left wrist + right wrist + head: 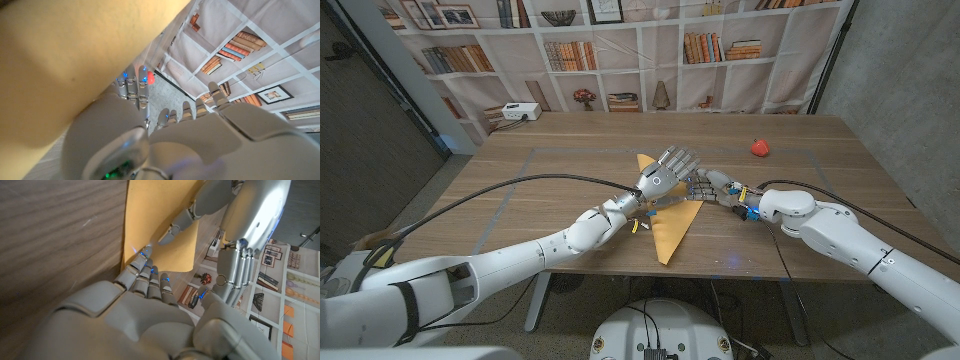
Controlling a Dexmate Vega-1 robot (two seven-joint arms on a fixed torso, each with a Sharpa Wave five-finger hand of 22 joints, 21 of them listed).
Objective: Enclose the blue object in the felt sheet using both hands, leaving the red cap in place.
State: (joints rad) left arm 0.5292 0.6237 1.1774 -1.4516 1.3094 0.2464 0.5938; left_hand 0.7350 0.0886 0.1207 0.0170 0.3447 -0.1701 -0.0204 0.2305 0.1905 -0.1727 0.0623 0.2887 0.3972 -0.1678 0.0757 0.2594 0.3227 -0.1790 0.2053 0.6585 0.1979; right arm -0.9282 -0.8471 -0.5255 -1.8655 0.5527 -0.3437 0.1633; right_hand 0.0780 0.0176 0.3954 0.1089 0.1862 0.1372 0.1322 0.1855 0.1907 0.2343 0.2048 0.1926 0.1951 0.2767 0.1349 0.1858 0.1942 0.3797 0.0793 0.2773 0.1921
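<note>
Head view: the robot's left hand (667,170) and right hand (712,187) meet over the yellow felt sheet (672,228) at the middle of the wooden table (520,190). The left hand is raised above the sheet with its fingers spread and pointing away from the robot, and nothing is seen in its grasp. The right hand reaches in from the sheet's right side, fingers extended toward the left hand; whether it pinches the felt cannot be told from this angle. The sheet lies folded into a long triangle, one point toward the robot, another poking out behind the left hand. The blue object cannot be made out; if it lies at the sheet, the hands and the felt hide it. The red cap (760,148) sits well apart from the sheet, toward the table's far right. A white box (520,111) stands at the far left corner, in front of a backdrop printed with bookshelves (620,45).

In the right wrist view, the right hand (150,305) has its fingertips (145,255) at the edge of the sheet (150,215), with the left hand's fingers (235,275) just beyond. In the left wrist view, the felt (65,60) looms beside the left hand (210,135), and the cap (150,77) shows as a small red spot past the right hand's fingers (132,90).
</note>
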